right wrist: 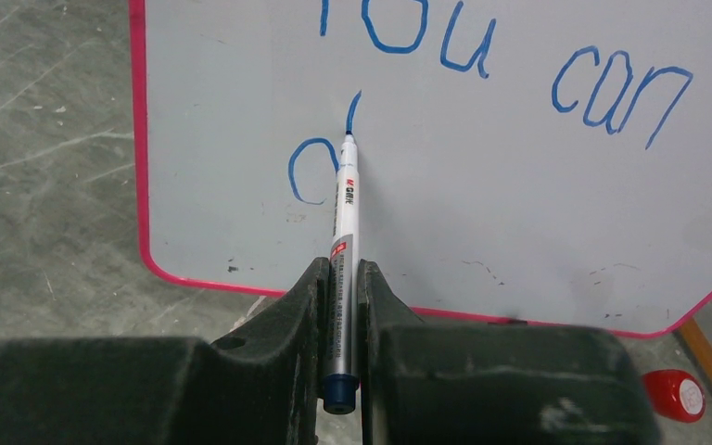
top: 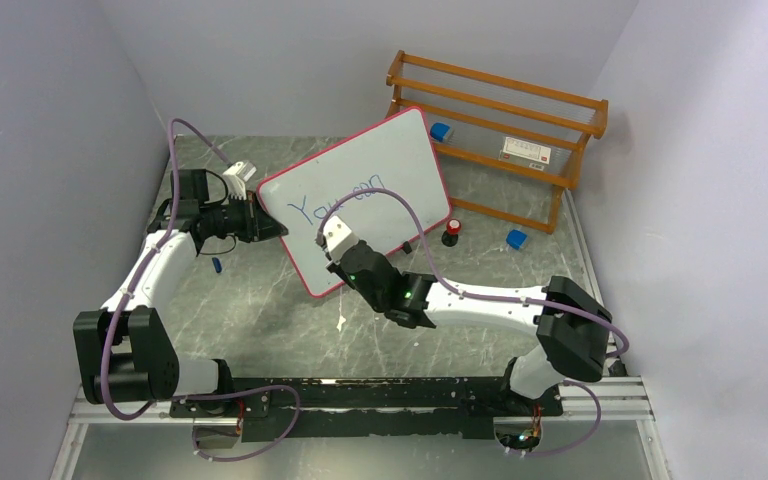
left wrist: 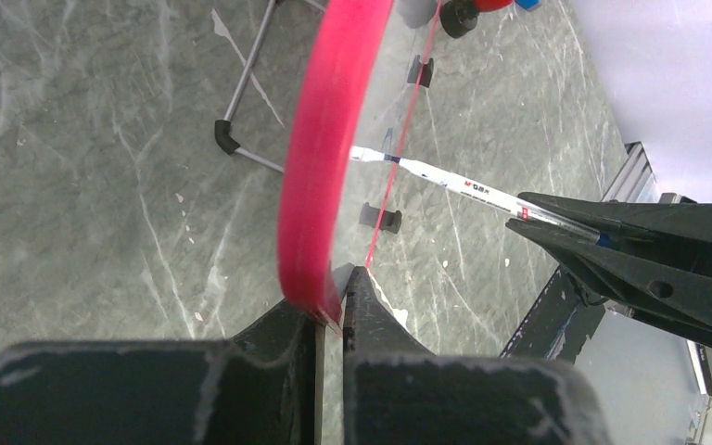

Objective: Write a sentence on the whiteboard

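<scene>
Whiteboard [top: 380, 190]: stands tilted on the desk [top: 260, 310], mid-scene, with a wooden rack [top: 520, 120] behind it
Sentence [right wrist: 471, 56]: blue "You can" on the top line; below it a loop and an upright stroke
Left hand [left wrist: 334, 301]: clamped on the whiteboard's pink edge
Right hand [right wrist: 341, 278]: clamped on a marker [right wrist: 346, 209], whose tip touches the board at that stroke

- Sentence [right wrist: 471, 56] on the whiteboard [right wrist: 519, 213], upper part of the right wrist view: blue handwriting reads "You can".
- Second line, left of centre: a blue round stroke and an upright stroke, resembling an unfinished "d".
- Marker [right wrist: 346, 213] barrel: red and dark brand print beginning with "M"; the remainder is too small to read.
- Label [top: 526, 150] on the rack [top: 500, 95], upper right of the top view: red print, illegible.
</scene>
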### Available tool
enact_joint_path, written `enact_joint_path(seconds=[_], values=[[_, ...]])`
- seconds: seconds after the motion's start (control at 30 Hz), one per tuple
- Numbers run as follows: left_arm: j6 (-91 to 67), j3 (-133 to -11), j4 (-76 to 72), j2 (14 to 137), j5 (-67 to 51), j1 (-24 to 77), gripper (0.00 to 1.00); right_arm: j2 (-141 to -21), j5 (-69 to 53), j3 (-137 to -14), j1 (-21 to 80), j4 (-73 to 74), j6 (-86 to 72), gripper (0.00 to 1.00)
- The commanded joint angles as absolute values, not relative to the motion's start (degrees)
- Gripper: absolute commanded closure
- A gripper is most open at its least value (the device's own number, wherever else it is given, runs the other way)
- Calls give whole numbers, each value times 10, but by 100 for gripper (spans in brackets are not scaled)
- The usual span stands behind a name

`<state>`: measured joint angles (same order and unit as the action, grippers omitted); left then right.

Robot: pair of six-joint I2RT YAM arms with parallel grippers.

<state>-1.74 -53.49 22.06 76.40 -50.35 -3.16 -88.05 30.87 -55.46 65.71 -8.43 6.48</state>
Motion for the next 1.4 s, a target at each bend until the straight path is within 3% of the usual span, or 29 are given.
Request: enact_joint_path(seconds=[0.0, 1.37], values=[[24, -525, 206, 767, -405, -33, 95, -876, 303, -538, 655, -57, 52, 100], [23, -523, 208, 765, -395, -32, 95, -812, 309, -507, 662, -56, 33, 100]])
